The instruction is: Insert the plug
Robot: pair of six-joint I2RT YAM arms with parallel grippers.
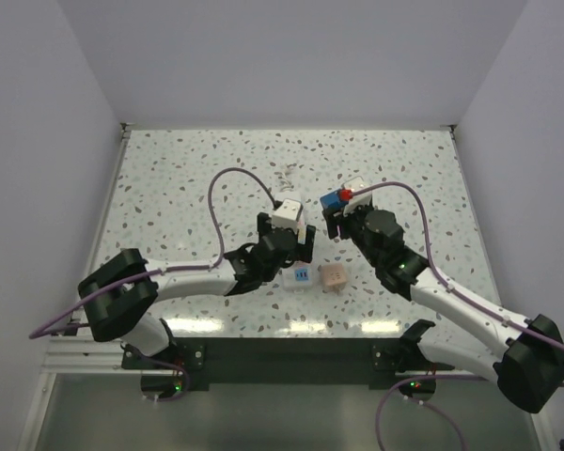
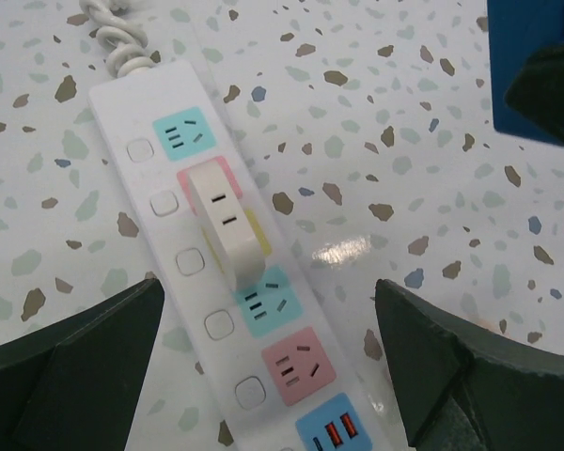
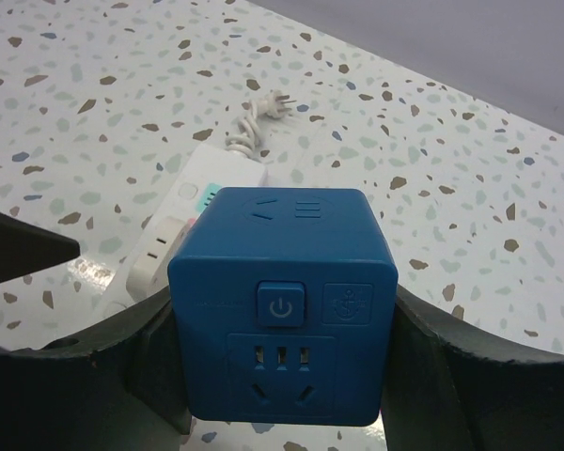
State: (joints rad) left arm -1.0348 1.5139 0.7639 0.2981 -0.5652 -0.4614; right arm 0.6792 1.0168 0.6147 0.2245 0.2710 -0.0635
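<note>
**A:** The left end effector (image 2: 273, 352) is seen spread wide, nothing gripped, hung over the long white plastic power strip with pastel sockets (image 2: 122, 108).

**B:** That strip is laid flat on the speckled tabletop (image 2: 432, 188), its coiled white cord (image 2: 117, 38) at the far end. 1 cream rectangular adapter (image 2: 224, 225) is already seated across its pink and yellow sockets.

**A:** On the right, the blue plastic cube plug with a power button (image 3: 282, 244) is clamped between the 2 fingers (image 3: 479, 376) of the right end effector (image 3: 282, 376), partly closed around it.

**B:** It is held beside the strip, apart from it. A small pinkish block (image 1: 334, 275) is seen lying on the tabletop near the strip's near end.
</note>
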